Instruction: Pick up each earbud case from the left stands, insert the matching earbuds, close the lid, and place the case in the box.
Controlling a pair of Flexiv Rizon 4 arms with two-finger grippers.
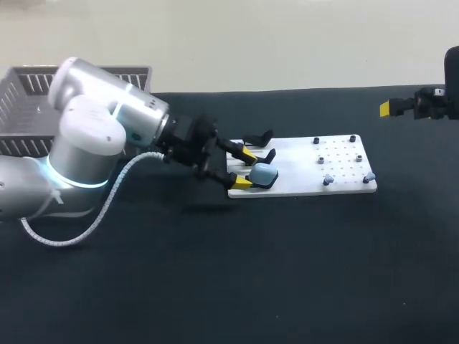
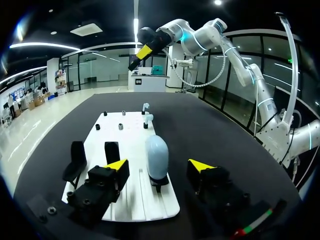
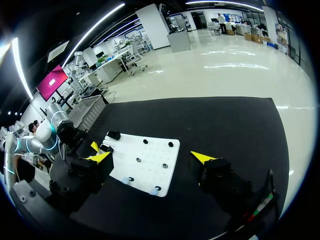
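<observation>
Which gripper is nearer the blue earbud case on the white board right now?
Left. The left gripper has the blue earbud case between its open fingers; the right gripper hangs far off, past the other end of the white board.

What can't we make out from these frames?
Basket contents: head view, left arm covers much of it.
Earbuds: too small in every view to match to a case.
Blue case lid seam: not resolvable in left wrist view.
Right arm: head view's edge cuts it off behind the right gripper.
</observation>
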